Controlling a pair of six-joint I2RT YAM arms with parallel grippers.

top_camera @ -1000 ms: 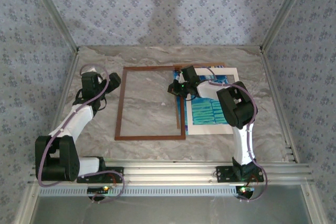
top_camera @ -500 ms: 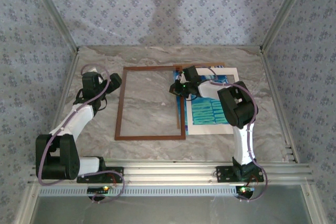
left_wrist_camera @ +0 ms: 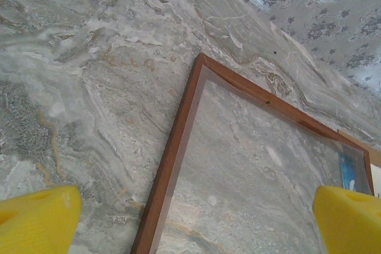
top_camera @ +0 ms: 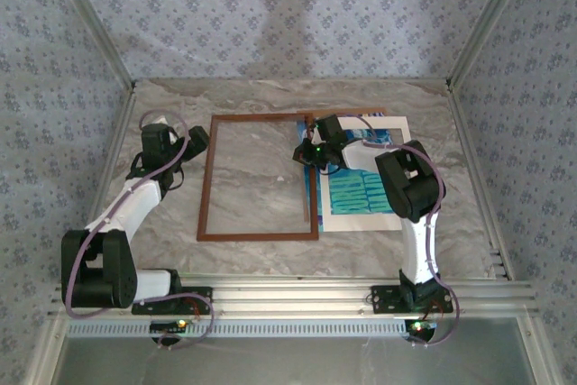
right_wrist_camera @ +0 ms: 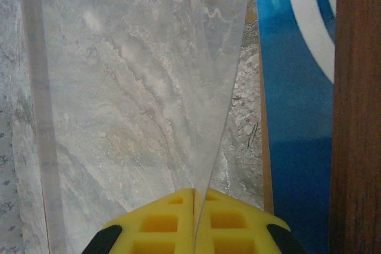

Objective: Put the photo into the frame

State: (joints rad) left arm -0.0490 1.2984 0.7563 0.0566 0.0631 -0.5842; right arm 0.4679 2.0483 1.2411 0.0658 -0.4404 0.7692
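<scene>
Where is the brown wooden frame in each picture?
Top external: the frame lies flat, left of centre.
Left wrist: the frame slants up from bottom centre, then right.
Right wrist: the frame is the brown strip down the right edge.
Shared landmark: the blue photo by its right rail.

A thin reddish-brown wooden rectangular frame (top_camera: 257,236) lies flat on the grey marbled table (top_camera: 261,96), left of centre, with a clear pane (left_wrist_camera: 250,165) inside it. Right of it lies a blue-teal paper photo (top_camera: 361,194) on a white mat border (top_camera: 361,221), their left edge under the frame's right rail.
</scene>
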